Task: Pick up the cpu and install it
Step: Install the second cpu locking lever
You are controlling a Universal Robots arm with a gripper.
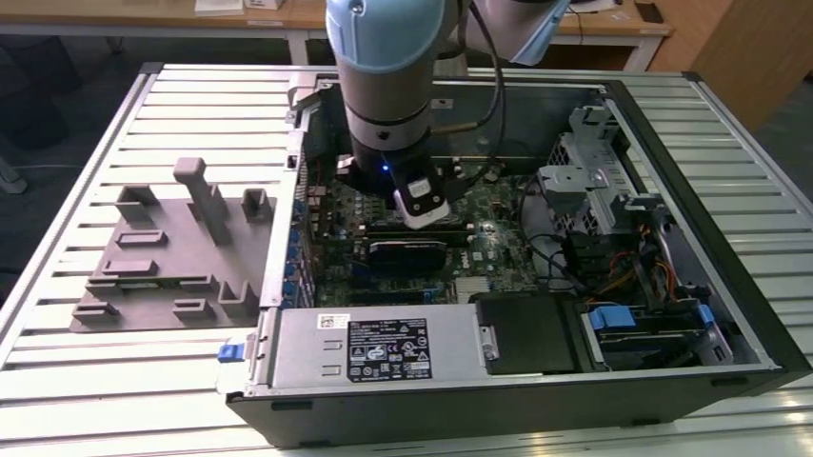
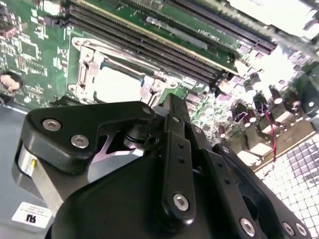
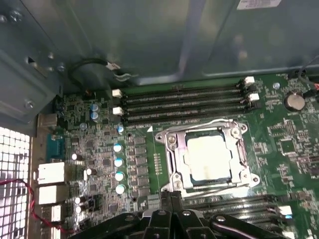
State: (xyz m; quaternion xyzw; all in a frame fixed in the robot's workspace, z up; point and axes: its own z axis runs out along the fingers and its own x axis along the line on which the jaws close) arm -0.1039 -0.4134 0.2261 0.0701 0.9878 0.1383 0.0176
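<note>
Fingers of the end effector stand pressed together with nothing between them, their tips just short of the socket's metal frame in the first wrist view; in the second wrist view the same black linkage fills the foreground with the socket beyond it. The cpu already lies flat inside that frame, its pale silver top facing up, also seen past the fingers in the second wrist view. By its look it is a light, stiff, thin plate with a smooth metal lid that would slide easily under pads, and its underside contacts are likely delicate, so the safest hold would be across two opposite edges of the rim, kept level, never pressing on the middle. Beyond the socket run the dark memory slots on the green motherboard. In the exterior view the arm reaches down into the open computer case, which lies on its side on the slatted tabletop and holds the board, a power supply at its near side, and drive bays with cables on the exterior view's right. Outside the case, on the exterior view's left, sits a grey plastic fixture with several recesses that look vacant.
</note>
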